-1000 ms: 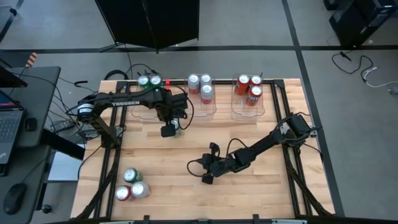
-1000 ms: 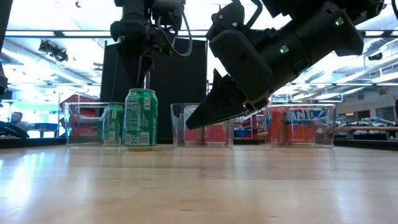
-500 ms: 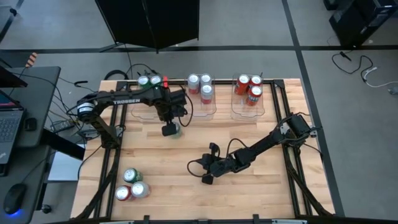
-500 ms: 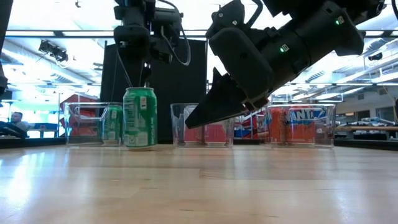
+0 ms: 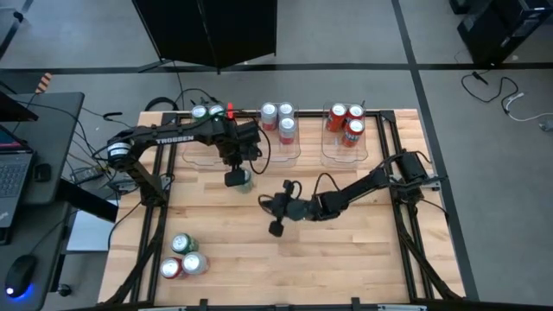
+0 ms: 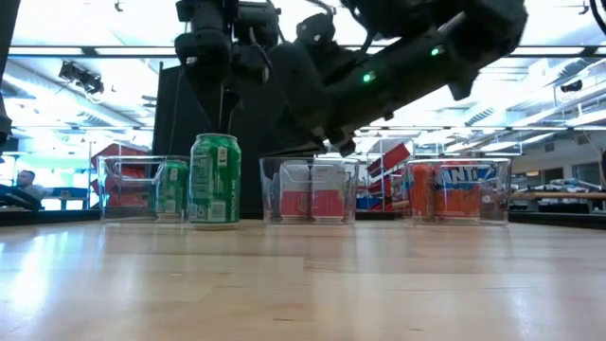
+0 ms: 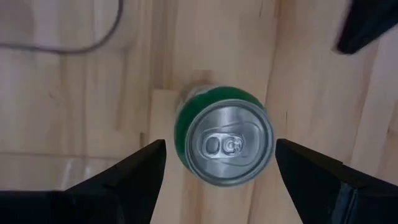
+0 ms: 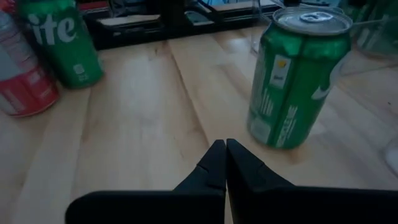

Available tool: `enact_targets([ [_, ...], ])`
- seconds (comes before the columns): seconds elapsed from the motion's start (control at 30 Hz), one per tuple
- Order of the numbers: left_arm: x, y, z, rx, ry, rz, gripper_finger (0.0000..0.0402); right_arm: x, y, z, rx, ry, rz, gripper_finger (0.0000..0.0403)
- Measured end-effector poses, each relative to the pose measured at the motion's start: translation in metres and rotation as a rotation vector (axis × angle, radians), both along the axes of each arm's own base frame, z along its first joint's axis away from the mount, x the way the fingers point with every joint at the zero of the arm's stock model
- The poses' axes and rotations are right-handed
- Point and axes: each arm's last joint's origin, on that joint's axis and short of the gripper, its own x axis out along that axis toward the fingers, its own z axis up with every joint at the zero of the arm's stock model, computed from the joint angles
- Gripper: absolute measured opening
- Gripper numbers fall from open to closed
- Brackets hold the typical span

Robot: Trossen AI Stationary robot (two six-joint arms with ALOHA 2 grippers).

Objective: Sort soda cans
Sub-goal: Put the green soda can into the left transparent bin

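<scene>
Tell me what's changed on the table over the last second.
The right hand lifted and swung from the table's middle front toward the left arm and the bins; its fingers are shut and empty. The left hand hangs open above the upright green can, much as before. That can, the three bins' cans and the cluster of three cans at the front left stayed put.

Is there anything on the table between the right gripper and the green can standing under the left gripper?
No. In the right wrist view only bare wood lies between the right gripper and the green can. The left gripper hangs above that can.
</scene>
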Motion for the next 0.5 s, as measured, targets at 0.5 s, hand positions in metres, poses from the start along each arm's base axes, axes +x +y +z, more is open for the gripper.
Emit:
enact_targets([
  [0.5, -0.004, -0.028, 0.02, 0.109, 0.137, 0.017, 0.0165, 0.005, -0.019, 0.002, 0.009, -0.008, 0.05, 0.0],
])
